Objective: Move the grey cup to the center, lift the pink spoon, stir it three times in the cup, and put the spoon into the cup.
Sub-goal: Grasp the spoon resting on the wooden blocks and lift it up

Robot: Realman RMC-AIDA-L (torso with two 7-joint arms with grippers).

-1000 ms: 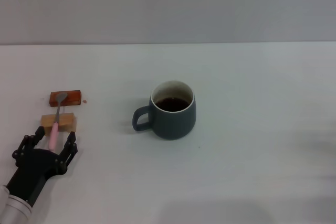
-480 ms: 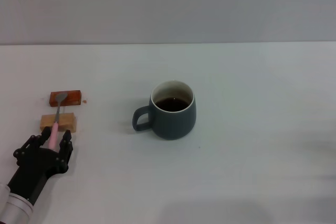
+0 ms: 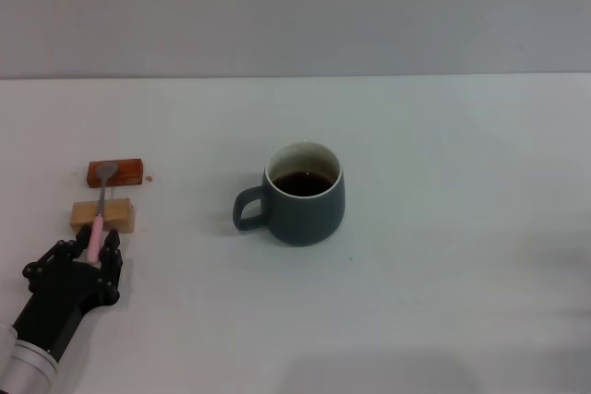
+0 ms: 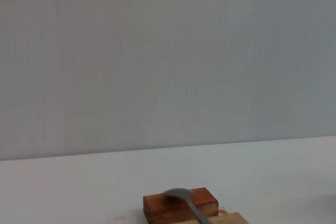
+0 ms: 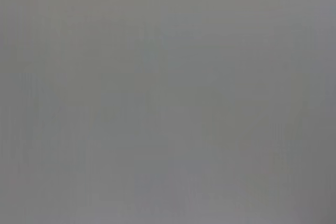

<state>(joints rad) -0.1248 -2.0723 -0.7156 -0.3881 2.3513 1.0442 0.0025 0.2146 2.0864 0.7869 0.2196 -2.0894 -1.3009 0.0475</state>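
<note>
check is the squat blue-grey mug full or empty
Partly full: the squat blue-grey ceramic mug stands upright with dark liquid below its cream rim.

The left end effector (image 3: 95, 248) is narrower than a second ago: its black fingers (image 3: 112, 244), then spread wide on either side of the pink spoon (image 3: 98, 216), now draw in close against the pale pink handle end. The fingertips sit about as near the light wooden block (image 3: 102, 217) as before, and the gap between them is down to about half its full width.
</note>
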